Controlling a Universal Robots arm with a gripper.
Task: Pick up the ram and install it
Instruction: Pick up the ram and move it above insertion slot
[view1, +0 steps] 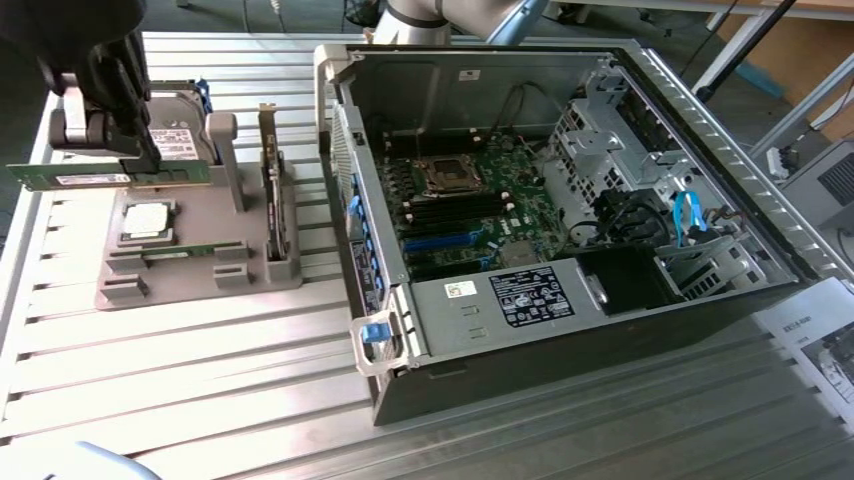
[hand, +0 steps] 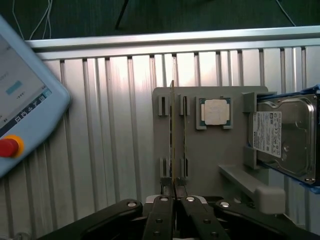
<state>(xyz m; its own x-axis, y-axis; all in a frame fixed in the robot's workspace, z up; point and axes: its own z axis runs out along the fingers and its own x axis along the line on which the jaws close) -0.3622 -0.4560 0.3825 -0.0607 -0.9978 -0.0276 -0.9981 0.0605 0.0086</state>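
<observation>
- Exterior view: noted long thin green circuit-board ram (view1: 107, 176) clamped in dark metal gripper (view1: 114, 160), above grey plastic holder tray (view1: 187, 285).
- Judged pick-up done, installation pending.
- Requires square alignment over memory slots of green motherboard (view1: 507, 200).

table (view1: 200, 350) under the holder is gleaming as ribbed bare metal | holder (view1: 184, 280) is looking matt grey plastic | ram (view1: 114, 175) above the holder is showing glossy green board | processor (hand: 216, 111) on the holder is shining as dull silver metal | gripper (hand: 173, 192) is looking matt black
</observation>
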